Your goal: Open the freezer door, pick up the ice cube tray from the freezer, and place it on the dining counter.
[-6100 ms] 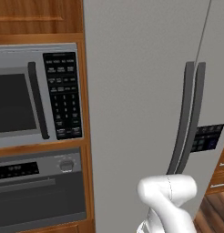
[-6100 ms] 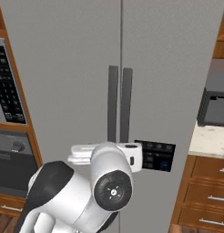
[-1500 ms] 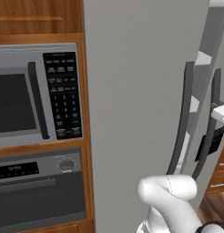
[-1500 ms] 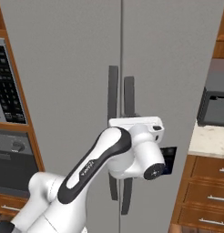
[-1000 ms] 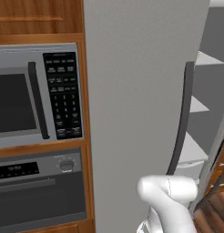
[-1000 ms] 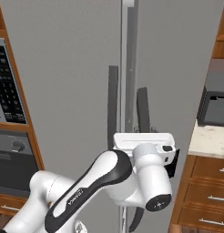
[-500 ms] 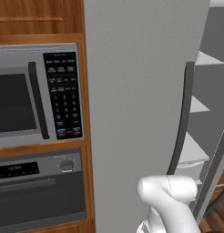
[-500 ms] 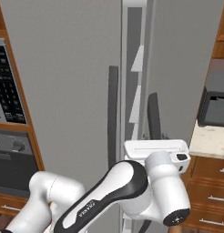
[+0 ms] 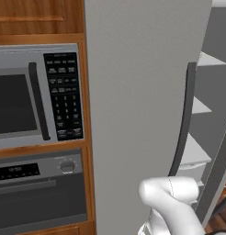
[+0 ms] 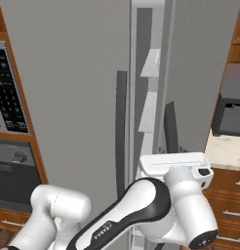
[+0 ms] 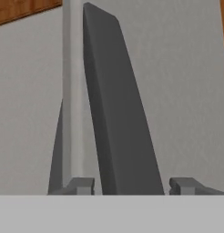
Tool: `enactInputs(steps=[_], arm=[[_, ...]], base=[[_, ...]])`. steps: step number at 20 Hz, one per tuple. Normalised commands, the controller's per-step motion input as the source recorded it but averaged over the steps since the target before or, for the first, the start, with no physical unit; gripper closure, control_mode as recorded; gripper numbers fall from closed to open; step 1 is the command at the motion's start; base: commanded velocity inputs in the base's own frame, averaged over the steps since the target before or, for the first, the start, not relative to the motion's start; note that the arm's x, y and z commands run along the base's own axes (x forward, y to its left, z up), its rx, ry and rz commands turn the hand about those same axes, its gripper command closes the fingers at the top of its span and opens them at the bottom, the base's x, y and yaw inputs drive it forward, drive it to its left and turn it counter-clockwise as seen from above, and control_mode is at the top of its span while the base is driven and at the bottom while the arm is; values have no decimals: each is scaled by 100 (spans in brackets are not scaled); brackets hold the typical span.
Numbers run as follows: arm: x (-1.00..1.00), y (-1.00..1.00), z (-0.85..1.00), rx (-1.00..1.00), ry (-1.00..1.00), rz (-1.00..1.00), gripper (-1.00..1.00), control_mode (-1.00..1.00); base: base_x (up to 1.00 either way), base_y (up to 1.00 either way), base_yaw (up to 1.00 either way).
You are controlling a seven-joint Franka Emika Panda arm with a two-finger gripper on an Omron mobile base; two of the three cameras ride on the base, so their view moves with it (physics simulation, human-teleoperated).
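The freezer door (image 10: 200, 73) stands ajar, swung out on its right side. Behind it the freezer (image 10: 141, 49) shows a dark inner wall and white shelves (image 9: 197, 108). In the hand view the door's dark grey handle (image 11: 118, 118) runs up between the two fingertips of my gripper (image 11: 132, 185), with a thin gap on each side, so the gripper is open around it. In the right base view my white wrist covers the lower end of that handle (image 10: 170, 127). The ice cube tray is hidden. The dining counter is out of view.
The neighbouring fridge door (image 9: 133, 92) is closed, its handle (image 10: 121, 127) next to the gap. A microwave (image 9: 36, 92) and an oven (image 9: 36, 183) sit in wood cabinets at the left. At the right, a dark appliance (image 10: 229, 114) stands on a countertop over drawers (image 10: 231, 205).
The freezer door has swung further out and the gap showing the shelves has widened. My hand has moved right and nearer with the handle.
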Motion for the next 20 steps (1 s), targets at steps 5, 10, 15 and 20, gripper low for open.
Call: enactInputs(steps=[5, 10, 15, 20], arm=[[-2, 0, 0, 0, 0, 0, -100, -100], [0, 0, 0, 0, 0, 0, -100, -100], [0, 0, 0, 0, 0, 0, -100, -100], [-23, -12, 2, 0, 0, -3, -100, -100]], base=[[0, 0, 0], [0, 0, 0], [0, 0, 0], [0, 0, 0]])
